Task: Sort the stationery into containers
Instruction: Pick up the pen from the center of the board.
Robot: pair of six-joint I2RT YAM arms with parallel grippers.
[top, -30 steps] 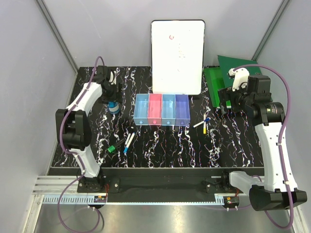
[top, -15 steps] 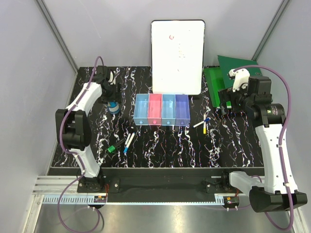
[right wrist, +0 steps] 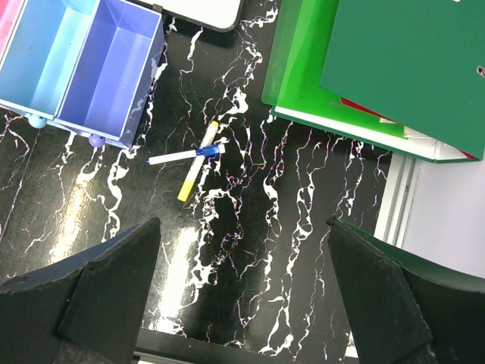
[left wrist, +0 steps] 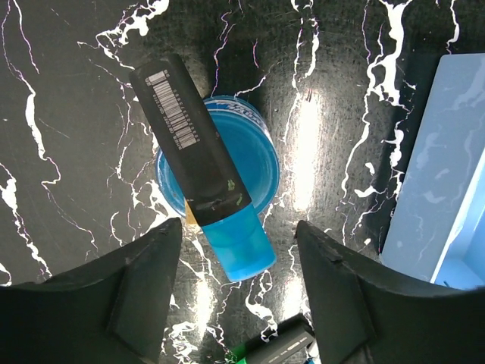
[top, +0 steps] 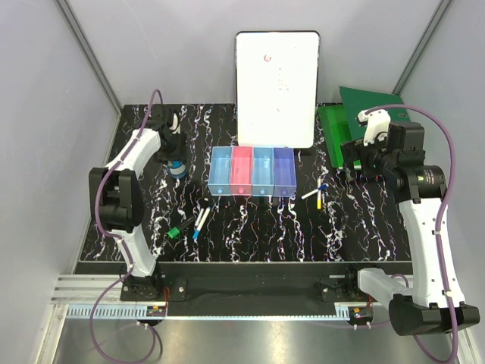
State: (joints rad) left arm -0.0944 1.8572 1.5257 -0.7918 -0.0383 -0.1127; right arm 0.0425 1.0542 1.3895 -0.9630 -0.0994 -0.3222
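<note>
From above you could see that nothing was sorted yet: the four joined containers (top: pixel 252 171) looked empty, and all the stationery lay on the worktop (top: pixel 303 227). The green-black marker (top: pixel 180 228) and two white pens (top: pixel 201 218) lay in front of the bins to the left, and two more pens (top: pixel 317 195) near the purple end. The blue tape roll (top: pixel 177 167) sat left of the bins, directly under the left pincer (top: pixel 176 154). Compared with one second before, no item had moved. Your left arm had swung its wrist a little, more over the roll, and the right arm had drifted slightly to the right. In the left wrist view, the left pincer (left wrist: pixel 239 224) was apart and held nothing. Its two fingers (left wrist: pixel 144 280) stood on either side above the tape roll (left wrist: pixel 254 140). A black highlighter with a blue cap (left wrist: pixel 186 152) lay across the top of the roll, and the edge of the first light blue bin (left wrist: pixel 439 167) showed on the right. In the right wrist view, the right pincer (right wrist: pixel 242 227) was also wide apart and empty, high above the worktop. A yellow-ended pen (right wrist: pixel 198 159) and a blue-ended pen (right wrist: pixel 186 155) lay crossed, just beside the purple bin (right wrist: pixel 114 68), with the green binder (right wrist: pixel 303 68) further off. So in my judgement the whole sorting remained, and the highlighter on the roll seemed the first target.
</note>
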